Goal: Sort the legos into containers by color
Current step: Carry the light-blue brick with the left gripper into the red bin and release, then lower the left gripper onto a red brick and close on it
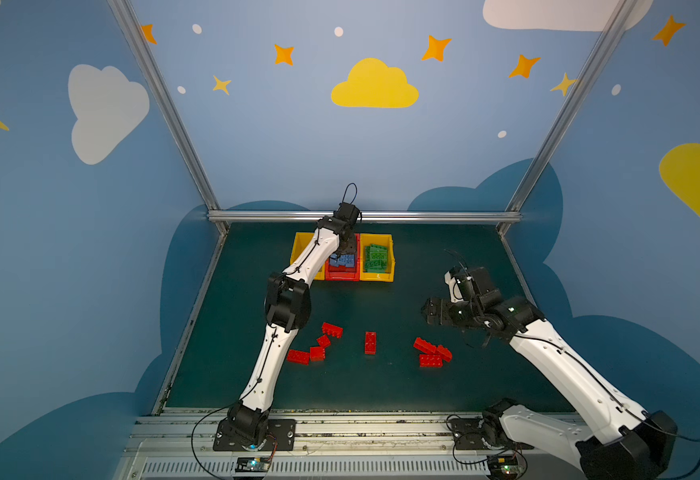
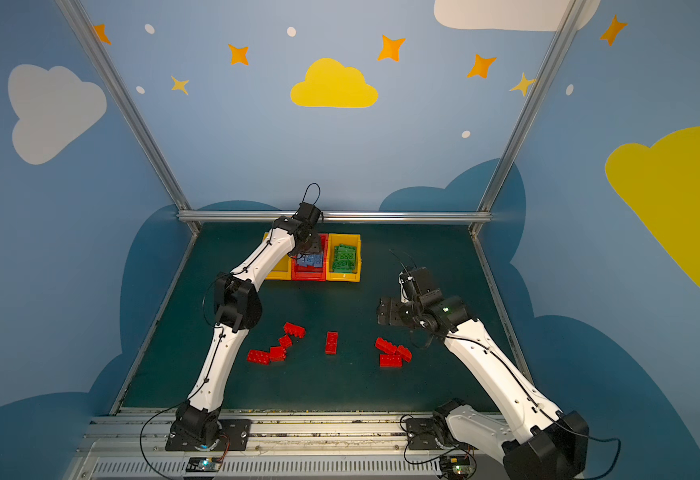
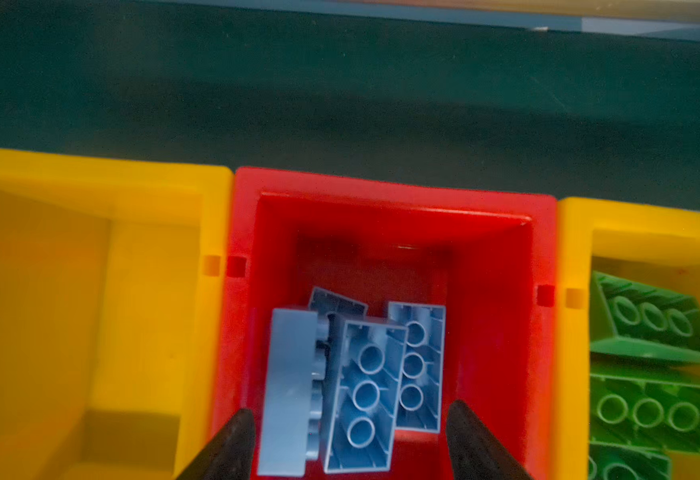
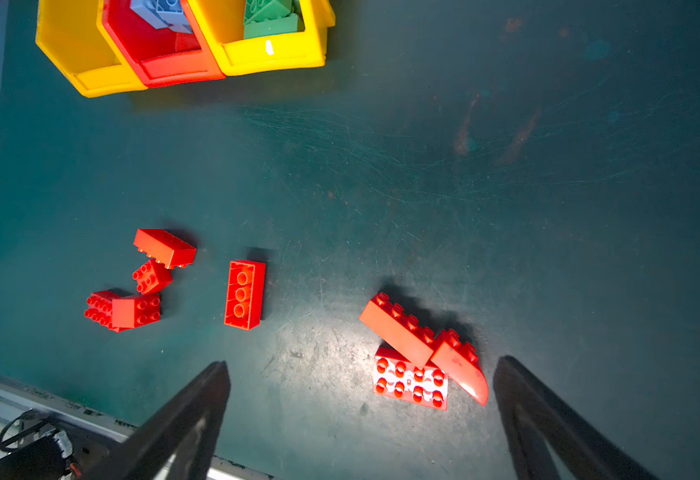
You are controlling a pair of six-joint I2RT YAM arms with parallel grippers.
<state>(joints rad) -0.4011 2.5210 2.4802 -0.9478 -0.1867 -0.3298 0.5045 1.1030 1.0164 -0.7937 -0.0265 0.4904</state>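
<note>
At the far left of the bin row, in the upper middle of both top views, the left yellow bin (image 3: pixel 90 174) looks empty where the arm does not hide it. Just right of it, the left gripper (image 3: pixel 352 411) hangs over the red bin (image 3: pixel 394 183) with its jaws apart and nothing between them. The light blue bricks (image 3: pixel 361 390) lie loose on that bin's floor below the fingertips. Next along, the right yellow bin (image 1: pixel 377 276) holds the green bricks (image 1: pixel 376 257).

Only red pieces are left on the table (image 1: pixel 381 395), all in the lower middle of the frame and well apart from the bins. From left to right there is a left group of red bricks (image 1: pixel 317 353) beside the left arm's lower link. Then comes a single red brick (image 1: pixel 370 343), its long axis running up and down the frame. Last is the right group of red bricks (image 1: pixel 431 353), three pieces touching, the longest slanting from upper left to lower right.

The right gripper (image 4: pixel 363 363) hovers with its jaws spread wide and empty, just above and beside that right group. I'd judge it much the nearer arm for those three. It needs only a short drop down-frame, while the left gripper is back at the bins.
</note>
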